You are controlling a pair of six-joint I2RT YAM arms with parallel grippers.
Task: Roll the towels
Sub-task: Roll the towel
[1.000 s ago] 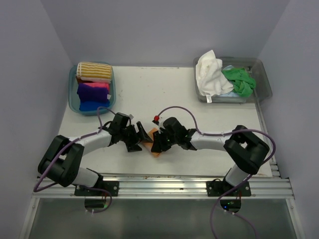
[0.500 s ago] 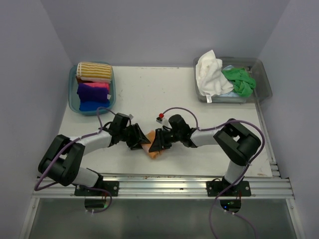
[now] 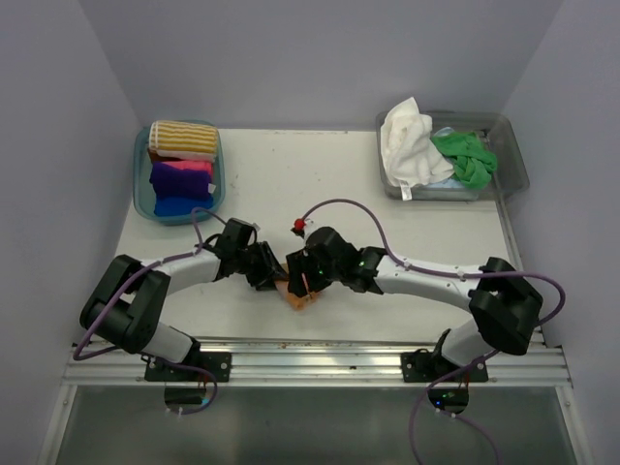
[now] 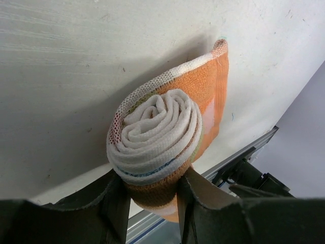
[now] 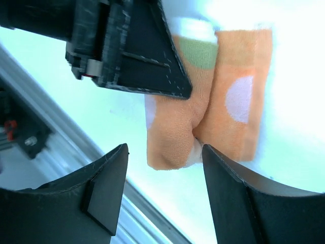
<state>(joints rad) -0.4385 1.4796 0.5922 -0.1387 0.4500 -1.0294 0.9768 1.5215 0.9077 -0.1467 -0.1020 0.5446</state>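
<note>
Orange towel [image 4: 162, 142], wound into a tight roll with a white spiral at its end, sits pinched between the two fingers of my left hand [image 4: 151, 198], a detail only my left wrist camera gives. My right wrist view shows instead the roll's side and its loose flap lying flat beside it on the tabletop [image 5: 289, 101], with my right hand [image 5: 165, 152] spread wide above the cloth. From overhead only a sliver of orange peeks out beneath both hands, close to the tabletop's near edge.
</note>
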